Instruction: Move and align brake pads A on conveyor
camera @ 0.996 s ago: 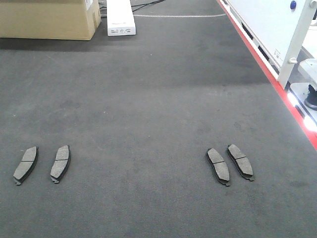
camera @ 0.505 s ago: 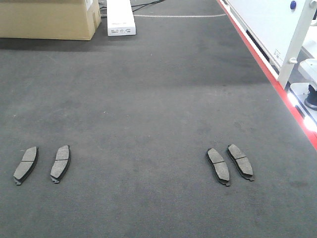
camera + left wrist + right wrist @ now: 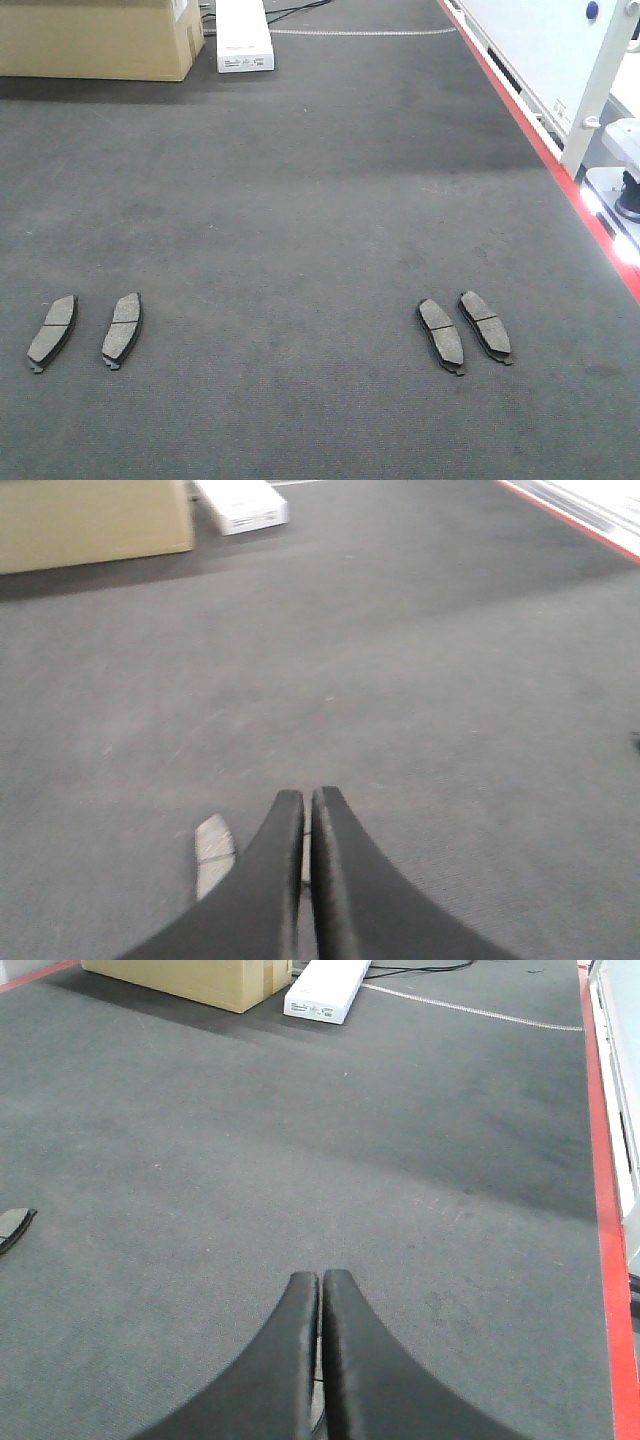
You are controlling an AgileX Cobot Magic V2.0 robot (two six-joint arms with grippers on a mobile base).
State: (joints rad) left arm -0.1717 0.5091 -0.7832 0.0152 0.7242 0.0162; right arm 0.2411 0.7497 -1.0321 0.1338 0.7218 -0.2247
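Dark-grey belt carried four pads in two pairs: two at near left and two at near right, each pair roughly parallel, the pairs well apart. The left gripper and right gripper both had their fingers pressed together, empty, above the belt; judged from this, either the aligning was done or no pad had been picked yet. One cardboard box and one white box sat at the far end.
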